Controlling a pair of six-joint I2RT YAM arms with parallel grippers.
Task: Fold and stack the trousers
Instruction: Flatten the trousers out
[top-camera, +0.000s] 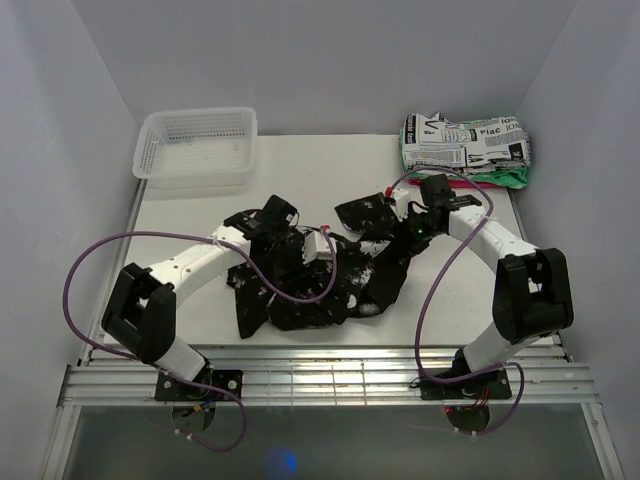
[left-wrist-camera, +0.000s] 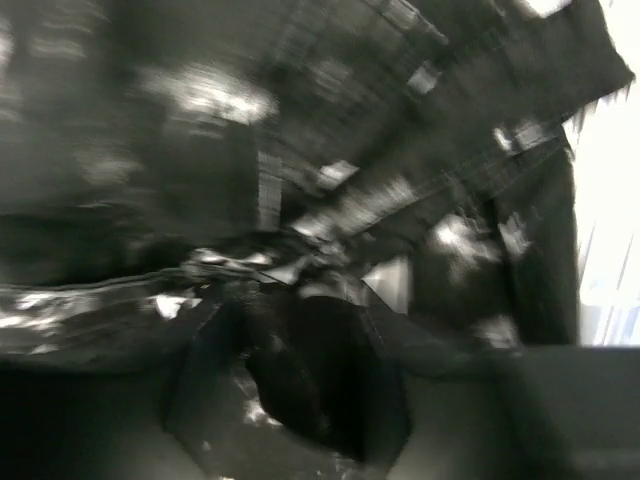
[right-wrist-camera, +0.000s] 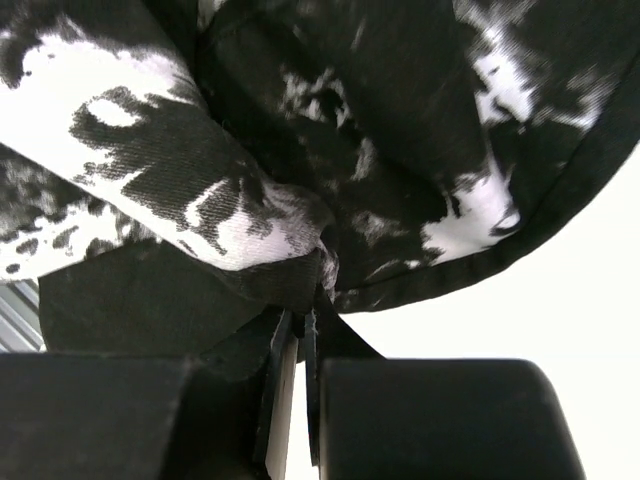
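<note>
The black trousers with white splotches (top-camera: 330, 275) lie crumpled in a heap in the middle of the white table (top-camera: 450, 300). My right gripper (top-camera: 416, 228) is at the heap's right end, shut on a pinched fold of the trousers (right-wrist-camera: 250, 215), which is held between the fingertips (right-wrist-camera: 283, 335). My left gripper (top-camera: 305, 243) is low over the heap's upper left part. The left wrist view is motion-blurred; the fingers (left-wrist-camera: 195, 370) stand apart with a dark lump of the trousers (left-wrist-camera: 300, 370) between them.
A white mesh basket (top-camera: 195, 146) stands at the back left. A folded newspaper-print garment (top-camera: 462, 141) lies at the back right on a green cloth (top-camera: 508, 178) and a red one (top-camera: 452, 185). White walls enclose three sides.
</note>
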